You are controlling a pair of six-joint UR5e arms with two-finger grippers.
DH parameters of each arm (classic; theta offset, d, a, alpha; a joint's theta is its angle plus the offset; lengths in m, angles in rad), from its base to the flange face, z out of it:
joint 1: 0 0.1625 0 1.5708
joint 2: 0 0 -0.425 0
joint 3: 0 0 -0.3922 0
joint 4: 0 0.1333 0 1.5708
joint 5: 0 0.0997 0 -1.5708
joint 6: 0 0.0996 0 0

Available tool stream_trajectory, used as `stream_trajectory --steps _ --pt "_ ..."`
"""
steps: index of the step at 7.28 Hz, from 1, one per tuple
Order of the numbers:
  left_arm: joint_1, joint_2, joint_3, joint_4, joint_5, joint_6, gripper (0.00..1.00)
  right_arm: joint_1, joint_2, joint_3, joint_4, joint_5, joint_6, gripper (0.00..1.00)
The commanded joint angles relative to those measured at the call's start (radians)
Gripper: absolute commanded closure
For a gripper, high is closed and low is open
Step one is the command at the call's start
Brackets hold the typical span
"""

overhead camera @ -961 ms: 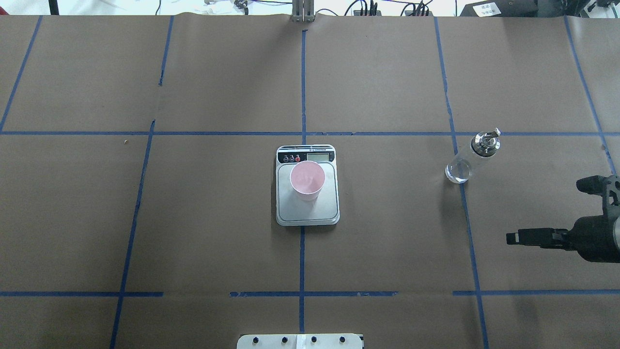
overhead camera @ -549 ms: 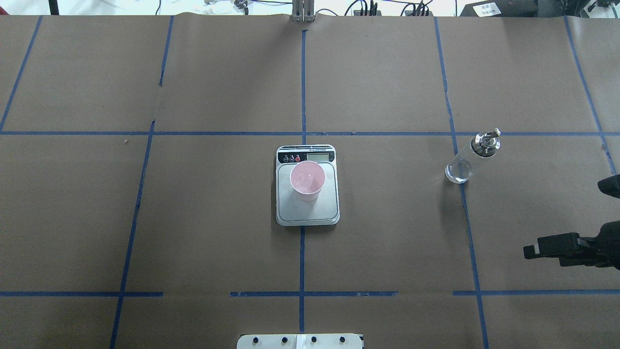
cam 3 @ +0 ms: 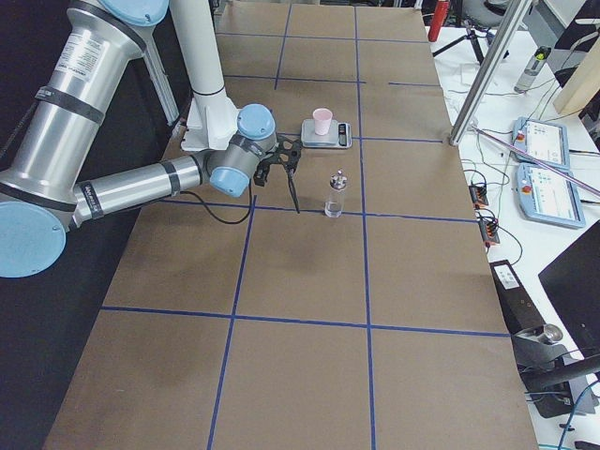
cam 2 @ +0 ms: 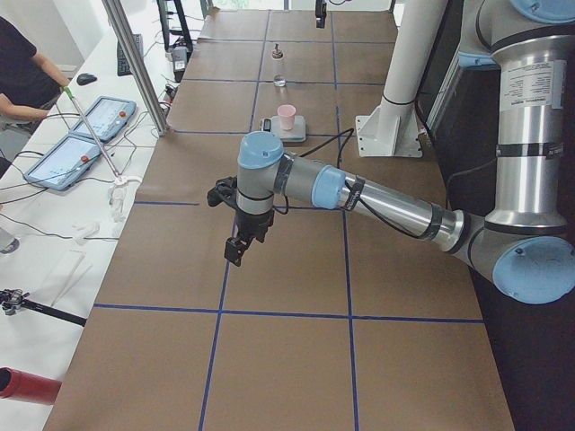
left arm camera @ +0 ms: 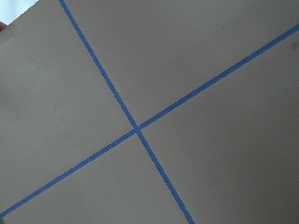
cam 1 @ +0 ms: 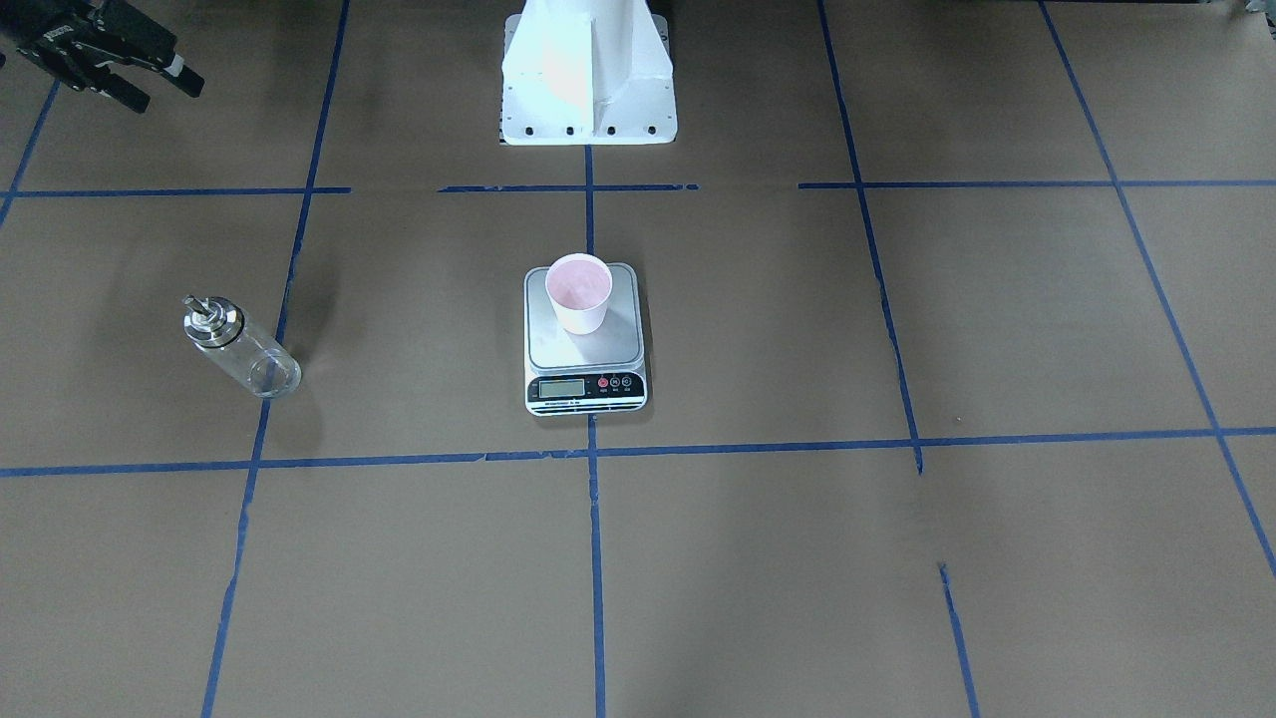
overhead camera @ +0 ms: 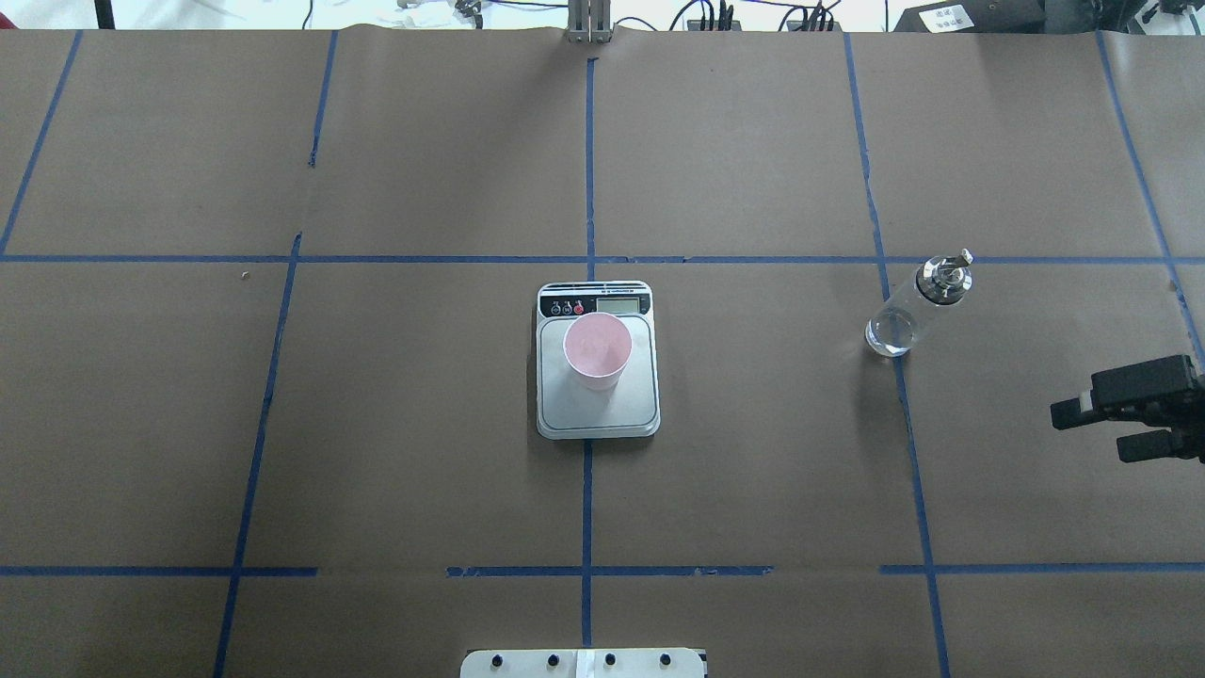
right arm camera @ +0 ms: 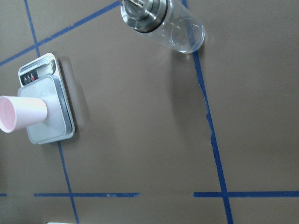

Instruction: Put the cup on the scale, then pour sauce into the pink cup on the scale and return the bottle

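Overhead exterior view: the small pale pink tapered cup (overhead camera: 597, 350) is standing upright on the silver steel platform of the flat rectangular kitchen scale (overhead camera: 602, 410) at frame centre, toward the display end. The clear glass cylindrical bottle (overhead camera: 911, 306) with the metal pour spout is standing upright on the brown worktop (overhead camera: 753, 471) at centre right, on a blue tape line (overhead camera: 918, 490), well apart from the scale. The right gripper (overhead camera: 1090, 435) is sitting at the right edge, lower than the bottle in the frame; its fingers are spread apart and gripping nothing. In the exterior left view, the left gripper (cam 2: 235, 251) is pointing down over the worktop at frame centre; the state of its fingers cannot be told.
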Motion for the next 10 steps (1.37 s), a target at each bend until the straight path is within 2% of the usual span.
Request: stream_trajectory --steps 1,2,5,6,8,9,10 --pt "-0.001 0.026 0.036 0.003 -0.009 0.007 0.00 0.112 0.153 -0.009 -0.187 0.053 -0.026 0.00" --pt "-0.001 0.027 0.058 0.002 -0.017 0.007 0.00 0.173 0.216 -0.035 -0.263 0.100 -0.090 0.00" --pt "-0.001 0.027 0.057 0.000 -0.019 0.009 0.00 0.325 0.356 -0.224 -0.286 0.137 -0.186 0.00" --pt "-0.001 0.027 0.052 0.002 -0.019 0.007 0.00 0.393 0.372 -0.280 -0.286 0.136 -0.213 0.00" --pt "-0.001 0.027 0.048 0.000 -0.019 0.007 0.00 0.490 0.409 -0.441 -0.290 0.092 -0.434 0.02" --pt "-0.001 0.035 0.043 0.000 -0.019 0.007 0.00 0.502 0.413 -0.491 -0.290 0.020 -0.559 0.02" --pt "-0.001 0.041 0.041 -0.006 -0.019 0.007 0.00 0.517 0.413 -0.548 -0.293 -0.013 -0.697 0.00"
